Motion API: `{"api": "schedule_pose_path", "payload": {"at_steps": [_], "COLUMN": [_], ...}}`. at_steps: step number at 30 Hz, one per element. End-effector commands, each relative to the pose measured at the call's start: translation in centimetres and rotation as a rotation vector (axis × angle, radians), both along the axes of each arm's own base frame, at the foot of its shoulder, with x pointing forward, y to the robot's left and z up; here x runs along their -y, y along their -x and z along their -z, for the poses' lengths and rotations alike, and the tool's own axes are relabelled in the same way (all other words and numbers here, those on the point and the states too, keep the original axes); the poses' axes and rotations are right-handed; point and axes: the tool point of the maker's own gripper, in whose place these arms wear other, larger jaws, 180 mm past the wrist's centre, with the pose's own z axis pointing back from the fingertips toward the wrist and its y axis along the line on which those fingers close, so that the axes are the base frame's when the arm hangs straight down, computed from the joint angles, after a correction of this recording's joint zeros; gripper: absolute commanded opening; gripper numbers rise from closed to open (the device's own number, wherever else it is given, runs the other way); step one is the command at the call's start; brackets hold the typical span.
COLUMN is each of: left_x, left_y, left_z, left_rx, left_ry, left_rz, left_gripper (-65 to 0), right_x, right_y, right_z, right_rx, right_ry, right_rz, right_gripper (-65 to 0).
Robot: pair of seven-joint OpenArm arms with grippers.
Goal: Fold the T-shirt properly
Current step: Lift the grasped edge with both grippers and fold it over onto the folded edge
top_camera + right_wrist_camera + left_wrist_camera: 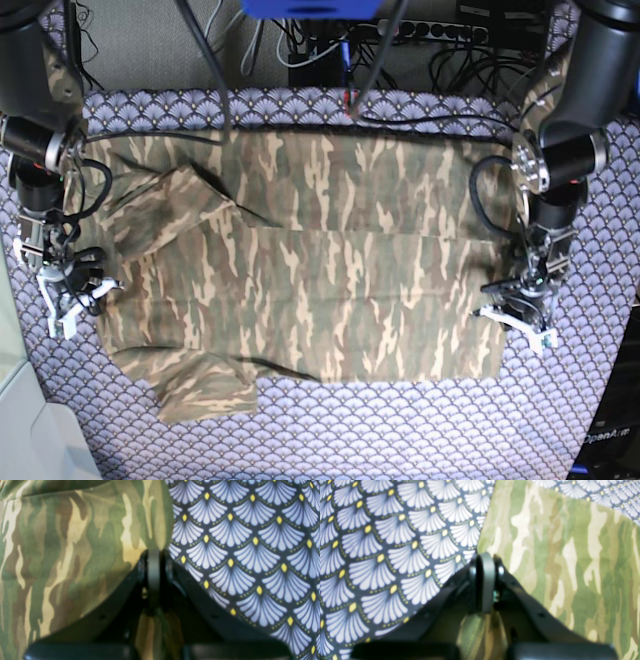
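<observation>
The camouflage T-shirt (320,240) lies spread flat across the table, its sleeves toward the left of the base view. My left gripper (512,312) is at the shirt's left edge, shut. In the left wrist view my left gripper (486,562) pinches the T-shirt (570,555) at its border, and camouflage fabric shows behind the closed fingers. My right gripper (85,290) sits at the shirt's right edge. In the right wrist view my right gripper (153,555) is shut on the edge of the T-shirt (62,555), with a fold of it between the fingers.
A purple scallop-patterned cloth (400,430) covers the table under the shirt and shows in both wrist views (395,542) (250,555). Cables and a power strip (440,35) run along the back edge. A dark box (610,440) stands at the front right.
</observation>
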Motion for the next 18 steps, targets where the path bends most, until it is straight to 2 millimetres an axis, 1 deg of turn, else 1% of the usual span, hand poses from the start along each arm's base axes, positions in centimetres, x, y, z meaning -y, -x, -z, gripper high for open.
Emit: {"api": "schedule_pose_path", "payload": {"at_steps": [1, 4, 5, 6, 7, 8, 10, 12, 13, 14, 15, 18], "left_x": [-0.1, -0.5, -0.6, -0.8, -1.0, -1.1, -1.1, -1.0, -0.9, -0.8, -0.8, -0.8], "left_y": [-1.4, -2.4, -2.2, -2.2, -2.4, -2.4, -2.1, -1.9, -1.6, -1.4, -1.2, -0.1], "left_z": [-1.8, -3.6, -3.6, -4.0, -4.9, -5.4, -6.2, -7.6, -8.0, -8.5, -8.8, -8.8], "left_rx": [0.019, 0.027, 0.015, 0.014, 0.031, 0.041, 0.051, 0.075, 0.079, 0.087, 0.089, 0.079], "left_ry": [-0.006, -0.023, -0.027, -0.036, -0.041, -0.039, -0.029, -0.021, -0.021, -0.022, -0.029, -0.045], "left_rz": [0.012, 0.027, 0.030, 0.035, 0.034, 0.032, 0.034, 0.039, 0.046, 0.051, 0.056, 0.067], "left_gripper": [-63.6, -63.6, -63.6, -63.6, -63.6, -63.6, -63.6, -63.6, -63.6, -63.6, -63.6, -63.6], "right_x": [0.7, 0.7, 0.7, 0.9, 1.1, 1.2, 1.6, 1.9, 2.0, 2.0, 1.3, 0.3], "right_y": [-0.9, -0.9, -1.0, -1.0, -0.6, -0.5, -0.6, 0.2, 0.4, 0.6, 0.8, 1.9], "right_z": [-1.4, -1.5, -1.6, -1.8, -1.5, -1.5, -2.3, -2.2, -2.6, -3.0, -3.0, -3.5], "right_rx": [0.026, 0.032, 0.037, 0.046, 0.050, 0.058, 0.093, 0.106, 0.124, 0.144, 0.156, 0.193], "right_ry": [0.012, 0.009, 0.001, -0.012, -0.033, -0.048, -0.038, -0.016, 0.000, 0.014, 0.017, 0.053], "right_rz": [0.000, -0.001, 0.005, 0.017, 0.035, 0.050, 0.054, 0.049, 0.045, 0.037, 0.026, -0.009], "right_gripper": [-65.0, -65.0, -65.0, -65.0, -65.0, -65.0, -65.0, -65.0, -65.0, -65.0, -65.0, -65.0]}}
